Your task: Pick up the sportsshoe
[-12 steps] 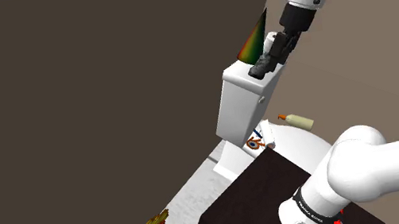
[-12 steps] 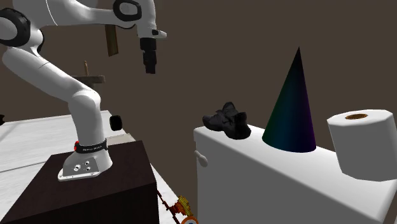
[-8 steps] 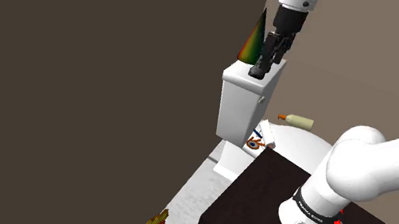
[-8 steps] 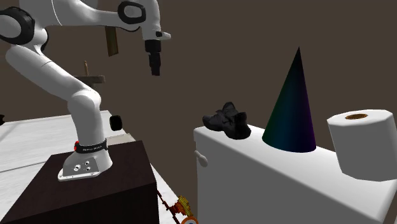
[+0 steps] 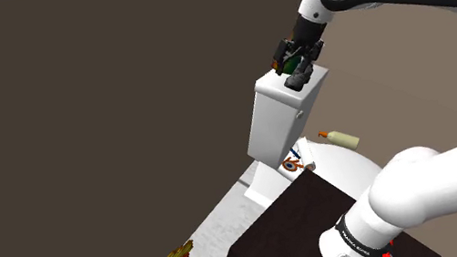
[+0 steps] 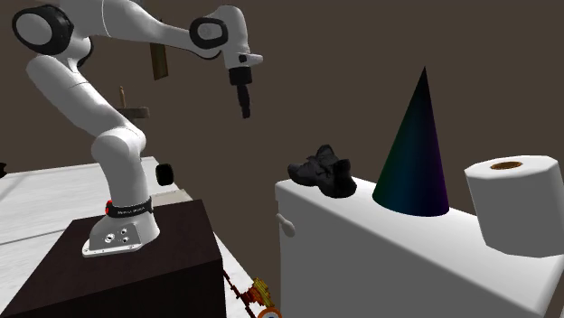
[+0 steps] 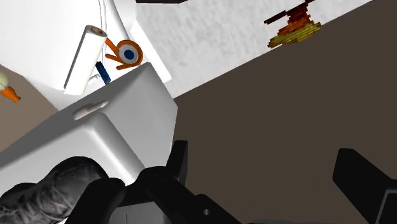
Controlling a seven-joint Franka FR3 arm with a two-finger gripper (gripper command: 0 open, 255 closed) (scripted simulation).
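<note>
A white arm (image 6: 86, 104) is rising from a dark stand (image 6: 136, 280) and reaching across towards a white cabinet (image 6: 380, 262) standing beside it. The cabinet is carrying three things on its top. A tall dark cone (image 6: 413, 154) is standing in the middle, and a white paper roll (image 6: 515, 212) is sitting at the second exterior view's right. A black shoe (image 6: 323, 172) is lying at the end nearest the arm, close to the cabinet's edge.

The black end effector (image 6: 244, 107) is hanging in the air, pointing down. In the second exterior view it is sitting above the shoe and to that view's left, with clear space between the two.

In the wrist view the two fingers of the end effector (image 7: 263, 156) are standing wide apart and are gripping nothing. Brown background is showing in the gap between them. The shoe (image 7: 57, 191) is lying off to the outside of one finger, on the cabinet's top (image 7: 95, 146), and is not between the fingers.

Judging from this, the pick-up is at an early stage. The approach is under way, but the shoe is resting untouched on the cabinet. What is left appears to be centring the open fingers over the shoe, lowering around it, closing on it and lifting it clear.
</note>
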